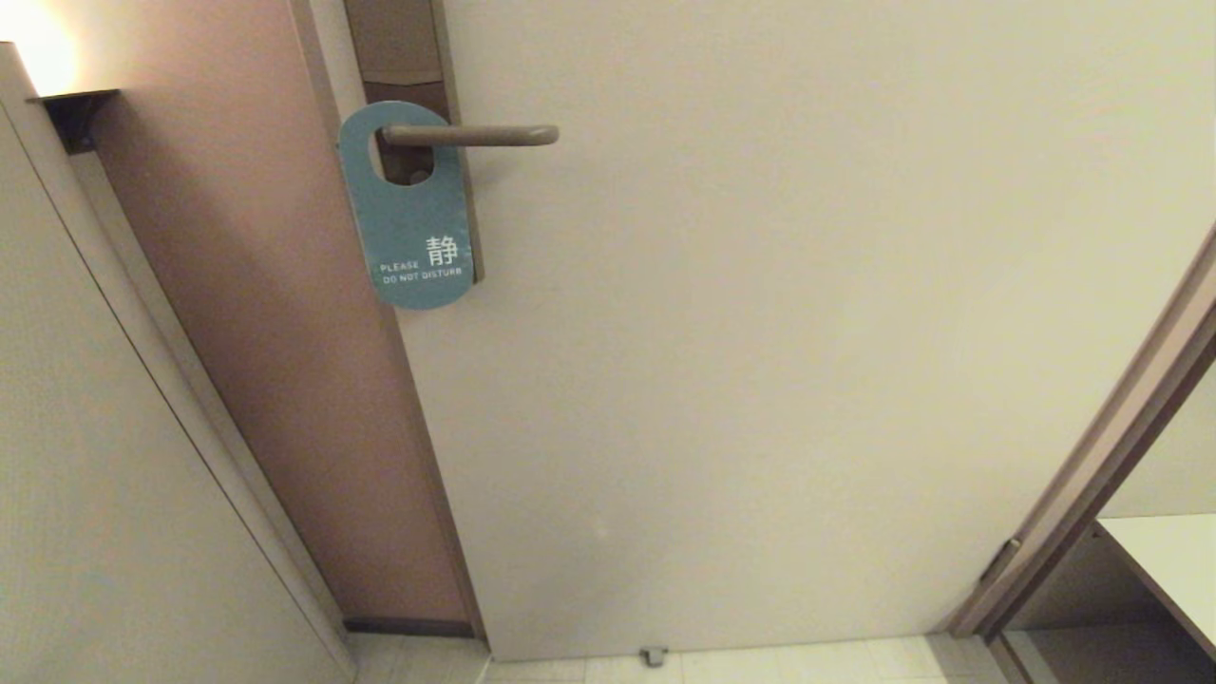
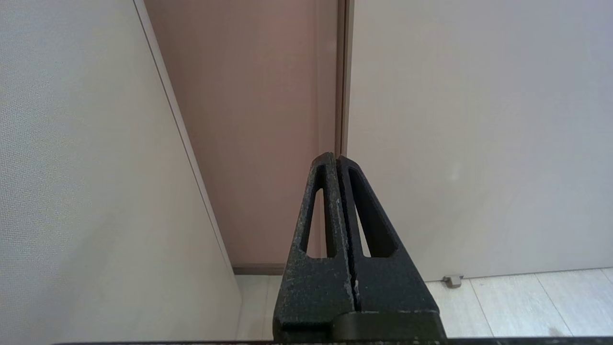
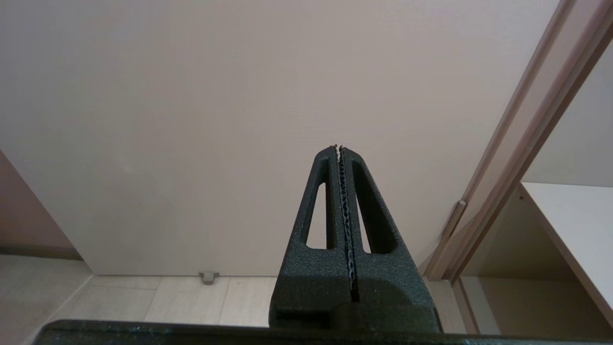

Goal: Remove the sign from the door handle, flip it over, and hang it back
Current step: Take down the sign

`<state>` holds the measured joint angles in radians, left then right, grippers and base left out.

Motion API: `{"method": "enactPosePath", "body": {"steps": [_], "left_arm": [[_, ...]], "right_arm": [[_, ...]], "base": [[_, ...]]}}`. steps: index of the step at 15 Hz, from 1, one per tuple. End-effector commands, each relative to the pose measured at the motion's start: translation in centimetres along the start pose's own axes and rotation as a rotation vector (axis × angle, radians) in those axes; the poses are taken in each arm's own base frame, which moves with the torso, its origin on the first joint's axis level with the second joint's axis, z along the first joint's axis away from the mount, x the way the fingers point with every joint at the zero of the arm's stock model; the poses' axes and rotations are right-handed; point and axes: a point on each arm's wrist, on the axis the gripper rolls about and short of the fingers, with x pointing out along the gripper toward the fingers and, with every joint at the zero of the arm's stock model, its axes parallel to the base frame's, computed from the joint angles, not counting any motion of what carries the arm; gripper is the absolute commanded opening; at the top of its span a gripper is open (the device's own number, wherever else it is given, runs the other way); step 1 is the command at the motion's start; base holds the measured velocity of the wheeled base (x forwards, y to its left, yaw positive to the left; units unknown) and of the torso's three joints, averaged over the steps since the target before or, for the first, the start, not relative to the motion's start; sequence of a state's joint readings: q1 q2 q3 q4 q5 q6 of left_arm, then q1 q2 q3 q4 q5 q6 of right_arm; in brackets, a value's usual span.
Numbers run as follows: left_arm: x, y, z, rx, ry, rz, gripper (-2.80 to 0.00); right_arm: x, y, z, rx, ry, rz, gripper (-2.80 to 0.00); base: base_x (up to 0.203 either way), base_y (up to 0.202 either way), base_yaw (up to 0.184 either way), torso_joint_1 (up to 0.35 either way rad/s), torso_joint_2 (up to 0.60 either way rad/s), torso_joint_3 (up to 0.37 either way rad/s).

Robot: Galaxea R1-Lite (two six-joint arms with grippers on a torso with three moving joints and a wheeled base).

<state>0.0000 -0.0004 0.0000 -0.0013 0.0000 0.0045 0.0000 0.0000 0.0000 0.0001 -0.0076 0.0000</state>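
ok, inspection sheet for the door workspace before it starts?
surface: door shut, pale, bare.
sign: hangs on the door handle by its oval hole, teal DO NOT DISTURB face out.
clutter: nothing seen.
left gripper: shut, empty, low, facing the door's edge.
right gripper: shut, empty, low, facing the door.
cables: nothing seen.
surroundings: door stop on the tiled floor, wall lamp lit upper left, white shelf at right.

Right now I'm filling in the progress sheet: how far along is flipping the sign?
Nothing looks done: the sign hangs on the door handle, teal "do not disturb" face out. Nothing is in hand; the left end effector and right end effector are shut and empty, low by the door. Removing, flipping and rehanging all remain.
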Motion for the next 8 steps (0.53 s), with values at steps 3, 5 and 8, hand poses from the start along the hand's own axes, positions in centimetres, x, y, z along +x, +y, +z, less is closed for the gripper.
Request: {"method": "enactPosePath", "body": {"steps": [3, 5, 8], "left_arm": [[0.00, 0.00, 0.00, 0.000, 0.000, 0.000, -2.80], [0.00, 0.00, 0.00, 0.000, 0.000, 0.000, -2.80], [0.00, 0.00, 0.00, 0.000, 0.000, 0.000, -2.80]], "right_arm": [[0.00, 0.00, 0.00, 0.000, 0.000, 0.000, -2.80], [0.00, 0.00, 0.00, 0.000, 0.000, 0.000, -2.80], [0.00, 0.00, 0.00, 0.000, 0.000, 0.000, -2.80]], "base": [[0.000, 0.000, 0.000, 0.000, 0.00, 0.000], [0.000, 0.000, 0.000, 0.000, 0.00, 0.000], [0.000, 0.000, 0.000, 0.000, 0.00, 0.000]]}}
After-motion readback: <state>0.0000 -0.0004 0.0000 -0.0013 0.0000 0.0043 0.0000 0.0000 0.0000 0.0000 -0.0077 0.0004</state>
